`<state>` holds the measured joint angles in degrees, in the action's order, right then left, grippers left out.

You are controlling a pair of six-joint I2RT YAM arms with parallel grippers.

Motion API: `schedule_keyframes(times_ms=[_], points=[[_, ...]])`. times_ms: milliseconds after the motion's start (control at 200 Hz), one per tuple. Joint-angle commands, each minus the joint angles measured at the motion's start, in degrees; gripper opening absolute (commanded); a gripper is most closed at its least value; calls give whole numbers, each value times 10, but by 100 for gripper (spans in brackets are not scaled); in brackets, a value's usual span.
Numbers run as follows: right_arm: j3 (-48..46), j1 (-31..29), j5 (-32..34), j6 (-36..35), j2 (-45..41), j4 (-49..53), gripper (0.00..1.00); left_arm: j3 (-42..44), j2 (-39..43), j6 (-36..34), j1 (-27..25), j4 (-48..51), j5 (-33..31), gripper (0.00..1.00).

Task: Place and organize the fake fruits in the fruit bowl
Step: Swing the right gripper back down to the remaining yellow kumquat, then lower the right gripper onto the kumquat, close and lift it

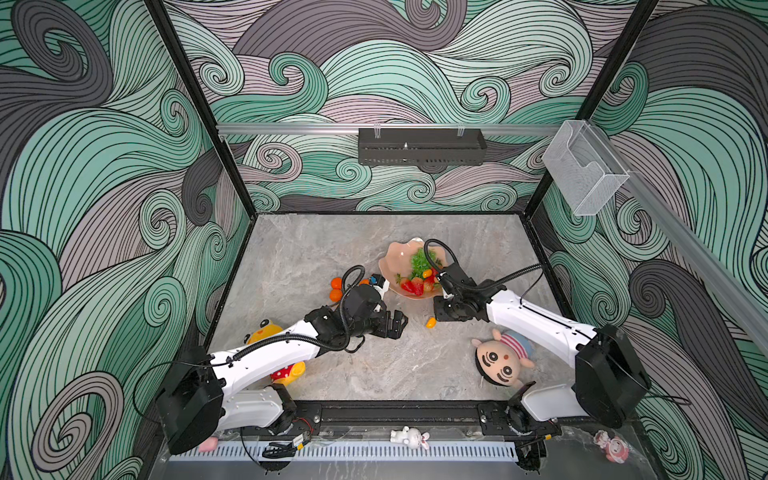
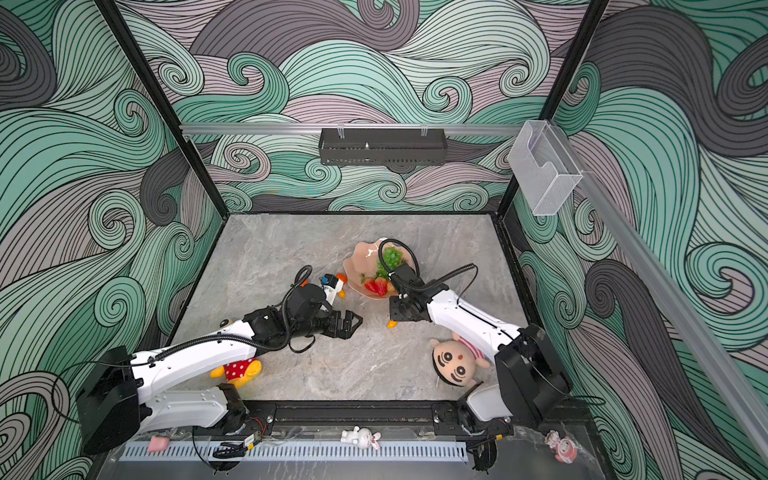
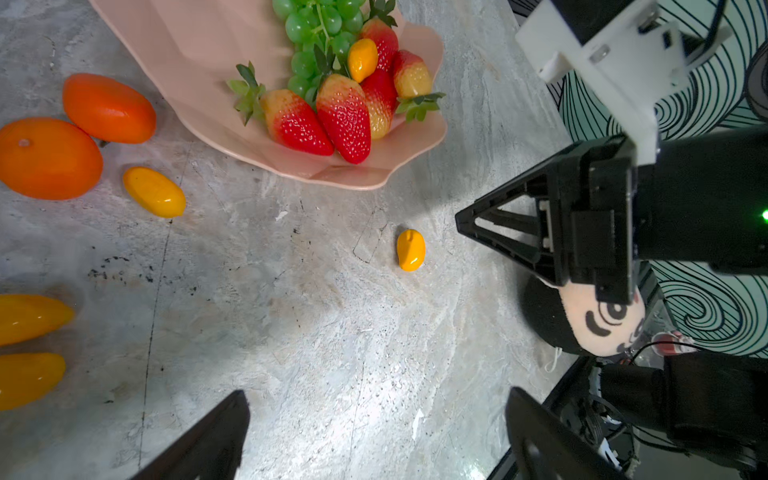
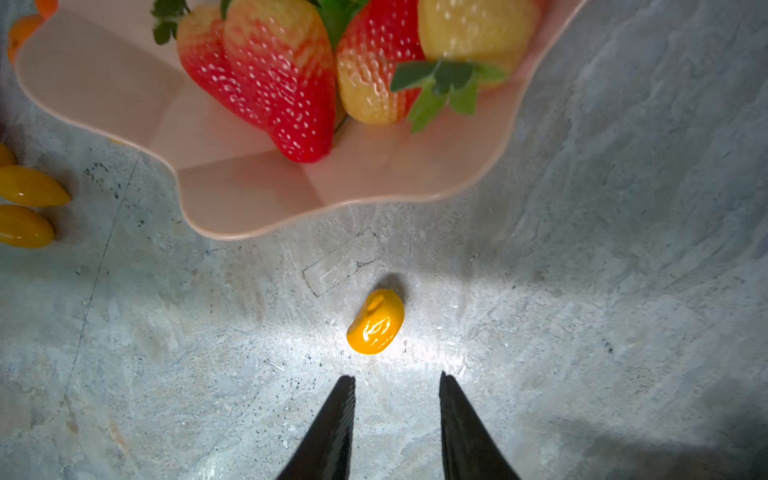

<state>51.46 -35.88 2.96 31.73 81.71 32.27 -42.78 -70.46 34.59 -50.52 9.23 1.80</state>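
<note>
Grey marbled tabletop (image 1: 316,249), boxed in by wall panels printed with teal and mauve swirls.

Fruit bowl (image 1: 395,254): salmon pink, scalloped rim, at mid-tabletop, a little right of centre. Contents:
- green grape bunch (image 1: 422,262) toward the far side
- red strawberries (image 1: 415,286) heaped on the near side, some with pale yellowish shoulders
- bowl kumquat (image 3: 362,59) resting on top of the strawberries

Loose fruit outside the bowl:
- Two tangerines (image 1: 336,283) sit side by side just left of the bowl.
- The left wrist view shows three more loose kumquats (image 3: 153,192) on the stone close to them.
- The lone kumquat (image 1: 430,322) lies on bare tabletop on the near side of the bowl. It is clear of the rim, in the gap between the two grippers, and shows in both top views (image 2: 391,324).

Left gripper (image 1: 402,324): jaws spread wide and empty. It sits to the left of the lone kumquat, well apart from it, with the tips pointing right.

Right gripper (image 4: 397,376): jaws part-way apart with nothing between them. In the right wrist view the lone kumquat (image 4: 376,322) sits just ahead of the fingertips (image 4: 347,399), untouched. In a top view this gripper stands immediately right of that fruit, near the bowl's near rim.

Yellow plush toy (image 1: 286,372) with red polka dots lies at near left, partly under the left arm. Round-faced plush doll (image 1: 500,361) lies at near right beside the right arm.
</note>
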Motion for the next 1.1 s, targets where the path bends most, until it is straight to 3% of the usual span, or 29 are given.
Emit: schedule_keyframes(times_ms=[0,445,1096], points=[[-22,-3,10,60,-11,-57,39,-4,-5,14,-12,-30,-32,99],[-15,-3,-5,74,68,-99,44,3,-4,32,-13,-25,-76,99],[-18,-21,-17,75,115,-109,39,-4,-26,24,-13,-29,-55,99]])
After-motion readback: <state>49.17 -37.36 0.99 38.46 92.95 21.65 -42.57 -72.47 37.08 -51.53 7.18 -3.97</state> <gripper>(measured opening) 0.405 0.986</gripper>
